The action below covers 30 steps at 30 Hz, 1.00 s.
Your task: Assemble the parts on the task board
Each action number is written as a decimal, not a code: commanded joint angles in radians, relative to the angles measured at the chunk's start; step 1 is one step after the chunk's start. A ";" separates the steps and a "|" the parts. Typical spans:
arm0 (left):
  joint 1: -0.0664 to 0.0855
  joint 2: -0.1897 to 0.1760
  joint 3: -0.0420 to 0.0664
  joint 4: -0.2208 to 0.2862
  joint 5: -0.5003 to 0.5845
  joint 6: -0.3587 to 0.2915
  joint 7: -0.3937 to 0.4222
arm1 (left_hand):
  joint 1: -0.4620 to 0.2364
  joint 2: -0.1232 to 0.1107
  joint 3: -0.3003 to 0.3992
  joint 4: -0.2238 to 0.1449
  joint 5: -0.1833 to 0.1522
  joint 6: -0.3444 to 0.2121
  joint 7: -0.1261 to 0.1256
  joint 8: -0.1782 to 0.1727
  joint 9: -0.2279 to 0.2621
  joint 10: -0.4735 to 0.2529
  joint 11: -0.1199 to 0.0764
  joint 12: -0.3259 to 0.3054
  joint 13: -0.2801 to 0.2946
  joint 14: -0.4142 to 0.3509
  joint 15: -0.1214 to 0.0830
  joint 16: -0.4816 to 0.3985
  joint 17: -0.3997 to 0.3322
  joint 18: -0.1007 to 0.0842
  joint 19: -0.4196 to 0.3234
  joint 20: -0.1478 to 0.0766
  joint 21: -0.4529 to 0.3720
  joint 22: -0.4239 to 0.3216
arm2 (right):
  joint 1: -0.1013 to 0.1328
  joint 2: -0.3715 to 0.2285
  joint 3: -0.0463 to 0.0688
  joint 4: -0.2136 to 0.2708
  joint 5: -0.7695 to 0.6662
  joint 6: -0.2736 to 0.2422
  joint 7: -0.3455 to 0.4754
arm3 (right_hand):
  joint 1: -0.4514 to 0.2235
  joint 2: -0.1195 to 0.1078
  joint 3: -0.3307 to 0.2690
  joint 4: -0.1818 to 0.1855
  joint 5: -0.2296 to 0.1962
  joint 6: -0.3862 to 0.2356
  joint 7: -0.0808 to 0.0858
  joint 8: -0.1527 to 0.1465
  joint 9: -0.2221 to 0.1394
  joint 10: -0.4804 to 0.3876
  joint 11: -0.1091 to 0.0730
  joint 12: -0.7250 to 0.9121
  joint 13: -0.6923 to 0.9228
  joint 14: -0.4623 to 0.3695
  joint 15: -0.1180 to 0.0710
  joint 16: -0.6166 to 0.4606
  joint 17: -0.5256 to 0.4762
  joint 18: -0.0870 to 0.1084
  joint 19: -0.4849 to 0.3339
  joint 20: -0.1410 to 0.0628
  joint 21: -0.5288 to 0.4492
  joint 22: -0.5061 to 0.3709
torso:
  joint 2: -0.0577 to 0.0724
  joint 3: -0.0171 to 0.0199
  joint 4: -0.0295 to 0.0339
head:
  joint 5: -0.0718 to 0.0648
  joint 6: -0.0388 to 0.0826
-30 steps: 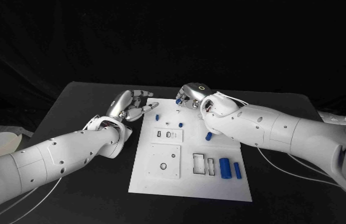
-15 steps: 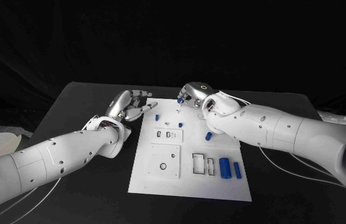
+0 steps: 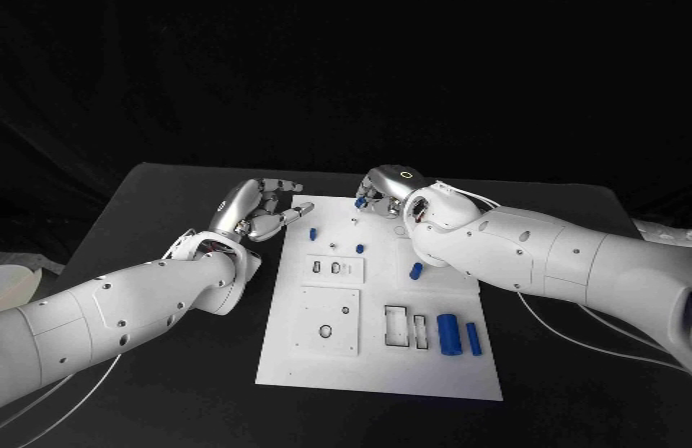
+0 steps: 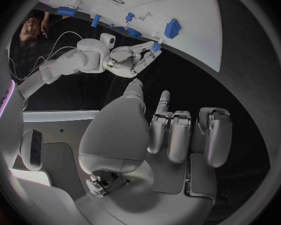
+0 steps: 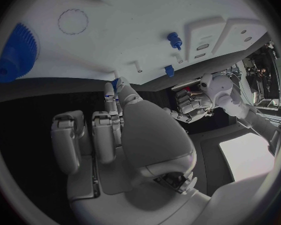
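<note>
We hold our left hand (image 3: 263,208) just off the task board (image 3: 378,368)'s far left corner, palm turned inward, fingers loosely curled and holding nothing. Our right hand (image 3: 384,192) hovers over the board's far edge, pinching a small blue part (image 4: 156,47) between fingertips. Both arms reach in from the board's sides.

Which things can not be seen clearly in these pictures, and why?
- Head view: the right hand partly covers what its fingers pinch; the left wrist view shows a blue part there.
- Head view: the right arm hides the task board far right corner.
- Small blue parts' shapes: too small.
</note>
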 commanded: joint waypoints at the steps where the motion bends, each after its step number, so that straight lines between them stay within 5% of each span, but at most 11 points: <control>1: 0.001 0.002 0.001 0.001 -0.003 -0.004 0.009 | -0.001 0.012 0.005 -0.002 0.003 0.007 0.001 -0.005 -0.001 0.106 0.003 0.003 0.263 0.104 0.005 0.002 0.263 -0.015 0.105 0.005 0.002 0.263 | 0.000 0.001 0.000 0.001 -0.023 0.038 -0.016 | -0.002 -0.008 0.007 0.001 0.003 0.005 0.003 0.002 0.000 -0.002 0.004 -0.006 -0.001 0.106 0.008 0.004 0.263 -0.007 0.105 0.009 0.004 0.263 | 0.000 0.0006 0.0002 | 0.000 -0.001; 30: 0.001 0.006 0.000 -0.002 0.006 -0.004 0.006 | 0.000 0.014 0.005 -0.002 0.003 0.006 0.001 -0.006 -0.001 0.106 0.003 0.003 0.263 0.104 0.005 0.002 0.263 -0.015 0.105 0.005 0.002 0.263 | 0.000 0.025 0.000 -0.040 -0.026 0.068 -0.035 | 0.001 -0.012 0.019 0.005 0.004 -0.006 0.003 -0.004 -0.003 -0.018 0.005 -0.007 -0.001 0.106 0.009 0.004 0.263 -0.007 0.105 0.012 0.004 0.263 | -0.001 0.0013 -0.0009 | 0.002 -0.010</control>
